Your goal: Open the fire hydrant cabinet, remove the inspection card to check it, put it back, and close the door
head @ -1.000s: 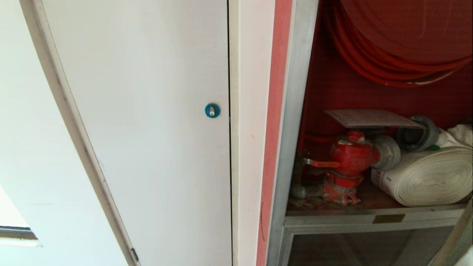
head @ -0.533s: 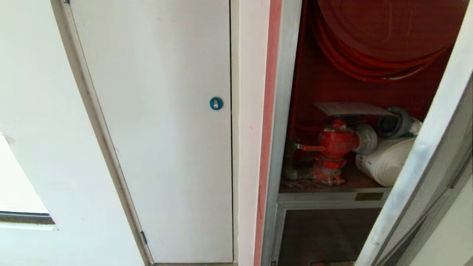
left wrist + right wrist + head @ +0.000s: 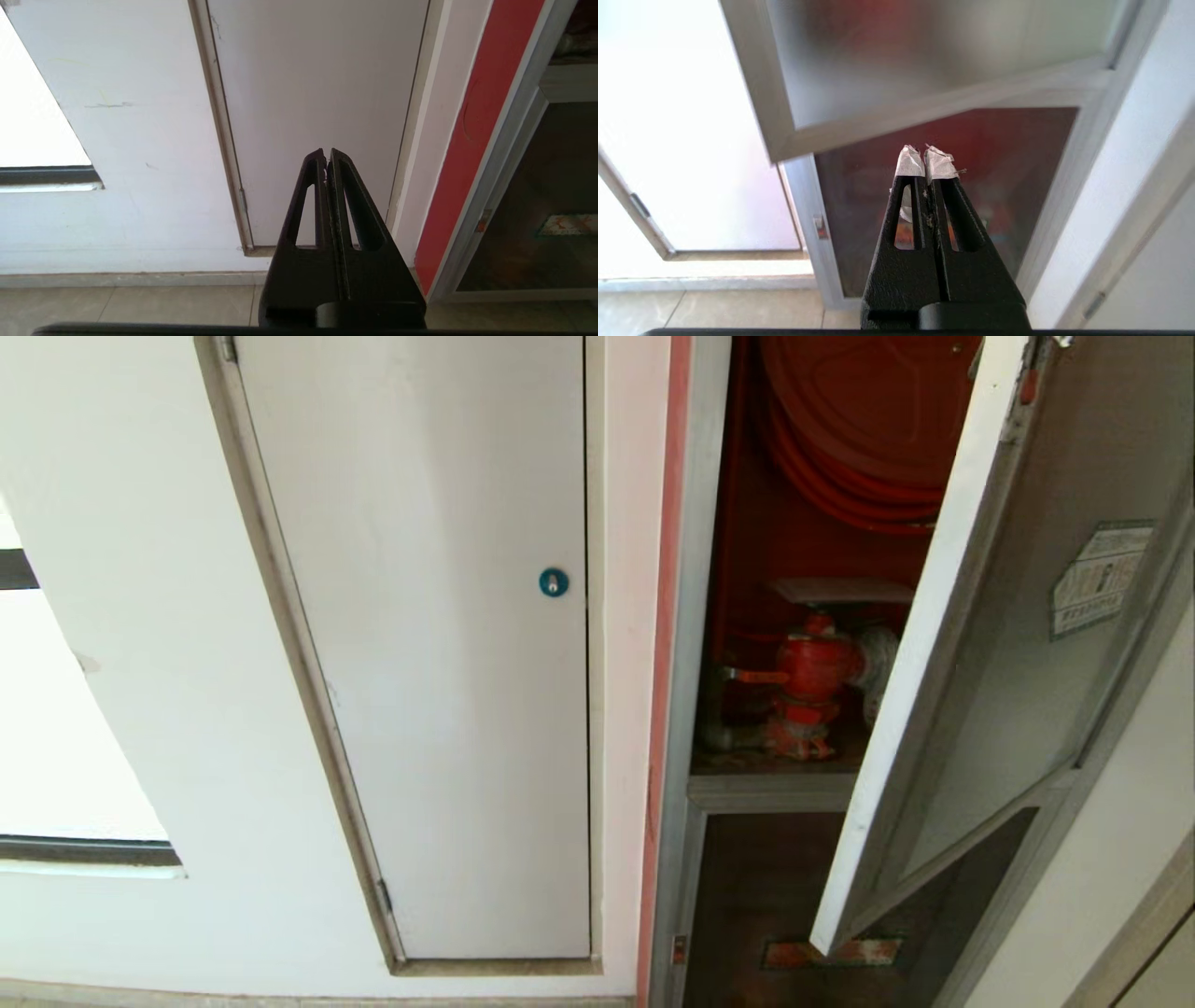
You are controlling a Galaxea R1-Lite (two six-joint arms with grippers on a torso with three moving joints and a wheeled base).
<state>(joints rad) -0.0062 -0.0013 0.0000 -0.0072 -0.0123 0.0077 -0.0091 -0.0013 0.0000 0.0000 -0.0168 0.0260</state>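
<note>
Door swung further across cabinet opening; right claw pinched together, empty; left claw likewise, empty.

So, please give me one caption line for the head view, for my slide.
Fire hydrant cabinet with door ajar; inspection card rests atop the red valve.

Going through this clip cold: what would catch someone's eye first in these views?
The red inside of the fire hydrant cabinet stands out at the head view's right, with the red valve low down and the inspection card lying flat on top of it. The door hangs partly open in front, hiding the cabinet's right half. To the left is a plain white panel with a small blue lock.
</note>
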